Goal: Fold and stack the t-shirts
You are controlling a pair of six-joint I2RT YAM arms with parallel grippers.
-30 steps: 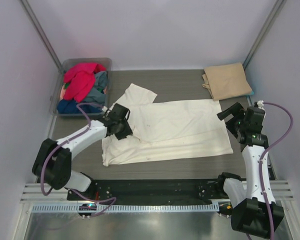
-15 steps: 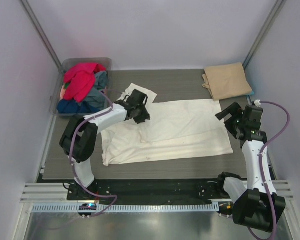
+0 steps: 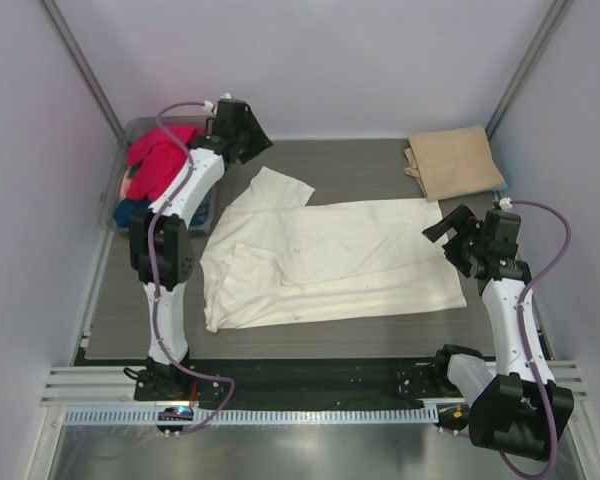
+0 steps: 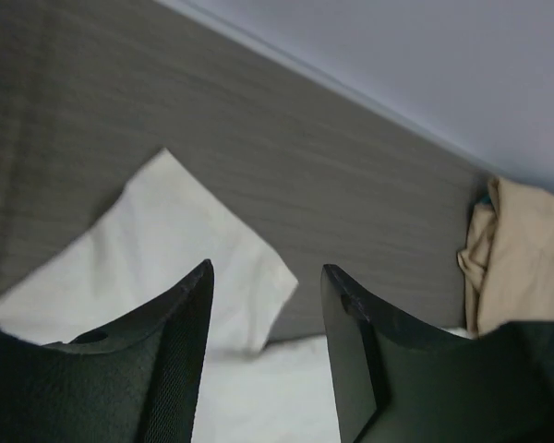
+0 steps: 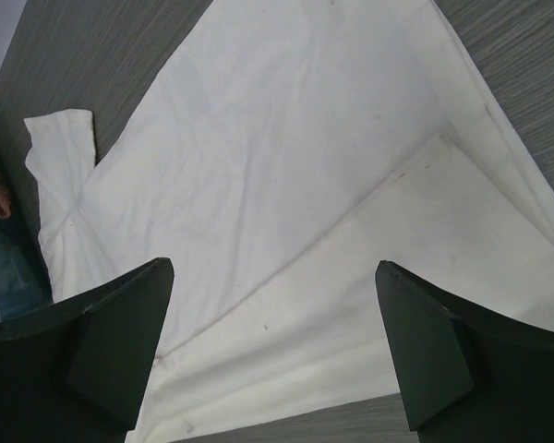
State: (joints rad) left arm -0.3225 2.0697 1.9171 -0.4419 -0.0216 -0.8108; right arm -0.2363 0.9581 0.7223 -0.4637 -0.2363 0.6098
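While your left gripper [image 3: 242, 128] hangs high over the far left of the table [image 3: 350, 160], just beside the tub [image 3: 138, 124], its fingers stand partly apart with nothing between them. Your right gripper [image 3: 450, 238] is spread wide and empty above the right edge of the cream-white t-shirt [image 3: 330, 260], which lies spread across the middle of the table. The tan t-shirt [image 3: 452, 160] sits folded at the far right corner. A red t-shirt [image 3: 160, 155] and a blue-grey t-shirt [image 3: 130, 212] lie bunched in the tub.
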